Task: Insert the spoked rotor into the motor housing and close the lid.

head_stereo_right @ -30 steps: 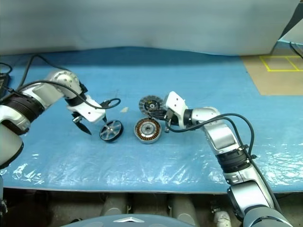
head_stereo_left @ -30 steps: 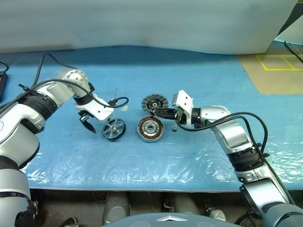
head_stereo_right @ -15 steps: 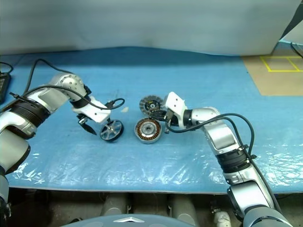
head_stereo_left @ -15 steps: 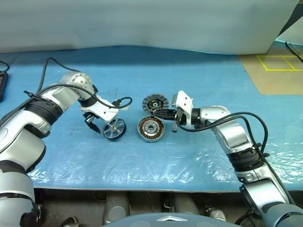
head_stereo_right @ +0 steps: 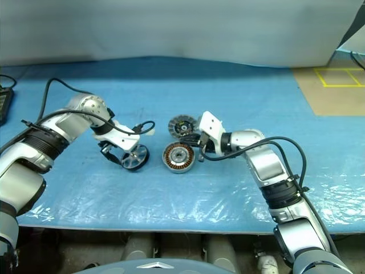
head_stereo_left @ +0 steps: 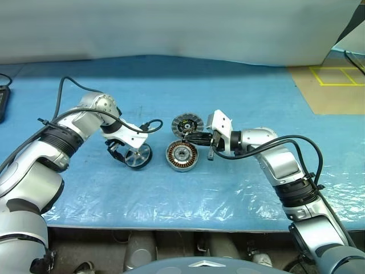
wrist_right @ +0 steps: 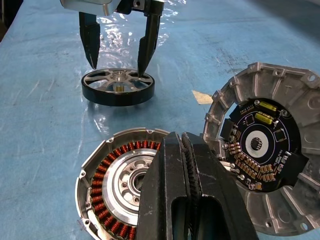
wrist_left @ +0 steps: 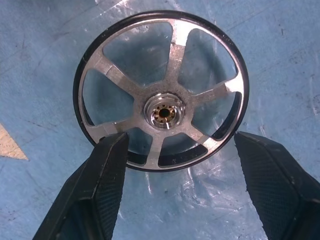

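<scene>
The spoked rotor lies flat on the blue sheet, black rim and silver spokes up. My left gripper hangs open just above it, pointing down, with one finger past the rim and the other over the spokes. To the rotor's right sits the motor housing, its copper windings showing. Behind the housing the lid stands tilted, its circuit face towards my right gripper. That gripper is shut and holds nothing, and it points across the gap between lid and housing.
A blue plastic-covered table carries everything; its front edge runs well below the parts. A small pale scrap lies between rotor and lid. Tan floor with yellow tape shows at the far right. A dark object sits at the left edge.
My left gripper has swung right and rolled, from beside the rotor to open over it. The right gripper, housing and lid have not moved.
</scene>
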